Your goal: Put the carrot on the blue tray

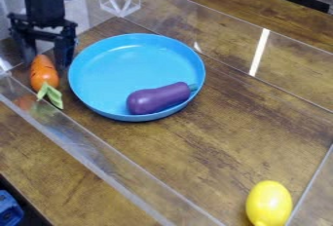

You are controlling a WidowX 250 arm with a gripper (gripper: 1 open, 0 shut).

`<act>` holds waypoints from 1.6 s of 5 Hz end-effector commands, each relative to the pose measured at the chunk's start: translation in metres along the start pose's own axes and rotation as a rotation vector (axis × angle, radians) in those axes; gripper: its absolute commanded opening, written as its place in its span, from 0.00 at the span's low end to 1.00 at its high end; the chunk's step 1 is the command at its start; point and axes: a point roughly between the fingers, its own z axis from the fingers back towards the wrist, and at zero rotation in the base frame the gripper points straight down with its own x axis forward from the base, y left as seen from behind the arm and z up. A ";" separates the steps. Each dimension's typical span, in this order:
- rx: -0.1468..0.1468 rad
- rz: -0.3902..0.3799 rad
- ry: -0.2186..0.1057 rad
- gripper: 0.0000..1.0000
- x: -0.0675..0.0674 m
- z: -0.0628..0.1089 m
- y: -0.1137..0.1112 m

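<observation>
1 view only, fixed camera outside arm, raised, looking down at slant across wooden table [221,142]. Table edges run diagonal in frame, so camera sits off corner. Mid range: blue tray [104,98] upper left of centre, gripper [41,47] at far left edge, arm cropped by top edge, lemon [270,204] near bottom right corner. No 2nd view, no overlap.

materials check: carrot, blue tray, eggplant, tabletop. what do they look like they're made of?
carrot: probably moulded plastic or rubber toy; flat orange, pale green top.
blue tray: likely plastic; uniform bright blue, soft sheen on the raised rim.
eggplant: likely plastic, slightly glossy purple.
tabletop: dark wood-grain planks, real or laminate unclear; fairly matt, the bright reflected streak is on the clear side panel.
</observation>
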 end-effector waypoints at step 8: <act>0.065 -0.198 -0.106 0.00 -0.007 0.085 -0.021</act>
